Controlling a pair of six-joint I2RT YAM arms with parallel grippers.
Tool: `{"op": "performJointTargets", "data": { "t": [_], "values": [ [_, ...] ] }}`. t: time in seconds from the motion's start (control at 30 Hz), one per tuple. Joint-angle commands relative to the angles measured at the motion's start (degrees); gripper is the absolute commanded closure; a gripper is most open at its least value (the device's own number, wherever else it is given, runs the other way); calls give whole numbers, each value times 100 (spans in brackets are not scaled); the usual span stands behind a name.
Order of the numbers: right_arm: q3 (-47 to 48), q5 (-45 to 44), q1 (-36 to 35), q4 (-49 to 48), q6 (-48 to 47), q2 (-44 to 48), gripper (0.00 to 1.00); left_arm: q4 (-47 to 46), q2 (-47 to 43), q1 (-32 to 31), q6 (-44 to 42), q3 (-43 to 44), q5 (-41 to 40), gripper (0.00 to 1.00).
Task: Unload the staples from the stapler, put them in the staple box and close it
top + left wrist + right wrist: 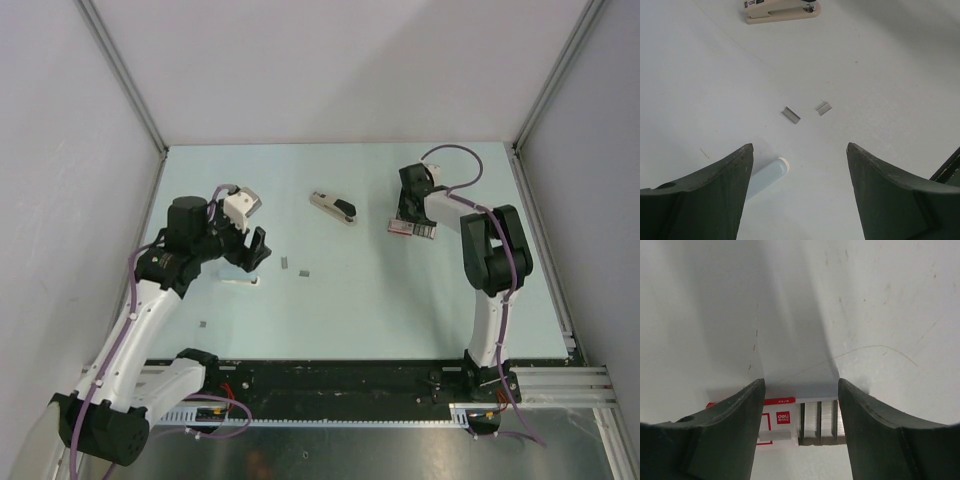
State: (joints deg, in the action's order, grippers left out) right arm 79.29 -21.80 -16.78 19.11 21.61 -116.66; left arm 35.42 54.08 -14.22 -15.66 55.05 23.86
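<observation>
The stapler (333, 206), beige with a black top, lies closed on the table at mid-back. It also shows at the top edge of the left wrist view (782, 9). My left gripper (255, 250) is open and empty, well above the table (800, 147), well short of the stapler. Two short staple strips (790, 114) (823, 108) lie between it and the stapler. My right gripper (410, 212) is right of the stapler, jaws apart (801, 382) over a red-and-white staple box (782, 417). The box is slid partly open, showing rows of staples, and extends under the left finger.
A pale blue cylinder (765, 176) lies by my left gripper's left finger. Another small staple piece (204, 323) lies near the front left. The staple box (413, 228) sits at the back right. Enclosure walls stand around the table.
</observation>
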Motion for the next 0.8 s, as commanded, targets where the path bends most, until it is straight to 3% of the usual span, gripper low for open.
{"op": "performJointTargets", "data": {
  "t": [0.0,0.33,0.77],
  "values": [
    [-388,513,-29,189,376,144,35,4,-88,31,-65,56,44,20],
    [-1553,732,-447,170,962,871,38,47,-282,33,-71,87,68,20],
    [-2663,803,-1835,664,1932,2474,38,164,-474,33,-38,195,178,20]
  ]
}}
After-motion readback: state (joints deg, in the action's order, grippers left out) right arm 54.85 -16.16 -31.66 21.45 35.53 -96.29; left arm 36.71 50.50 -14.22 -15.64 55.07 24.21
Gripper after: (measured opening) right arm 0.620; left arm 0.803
